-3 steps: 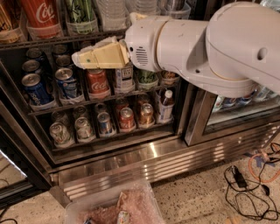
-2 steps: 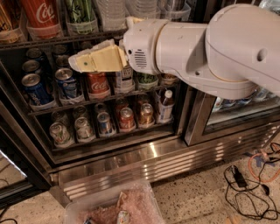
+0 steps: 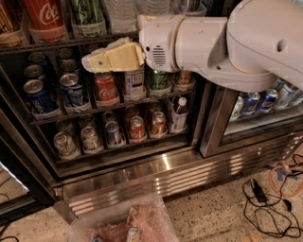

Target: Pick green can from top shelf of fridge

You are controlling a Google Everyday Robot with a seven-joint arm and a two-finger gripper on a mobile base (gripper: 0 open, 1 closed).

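My claw [image 3: 93, 62] sits under top shelf [image 3: 57, 43] edge, empty; can't tell how open. Just above claw: green can [image 3: 87, 14]. Risk: rising, claw clips shelf edge or topples Coke can [image 3: 43, 16] up-left.

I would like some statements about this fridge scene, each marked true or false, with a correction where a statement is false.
1. The green can stands upright on the top shelf, right of the red Coca-Cola can. True.
2. The gripper holds the green can. False: it is lower than the top shelf's front edge, in front of the short cans, apart from the green can and holding nothing.
3. A clear bin sits on the floor in front of the fridge. True.
4. Cables lie on the floor at the left of the picture. False: they lie at the right.
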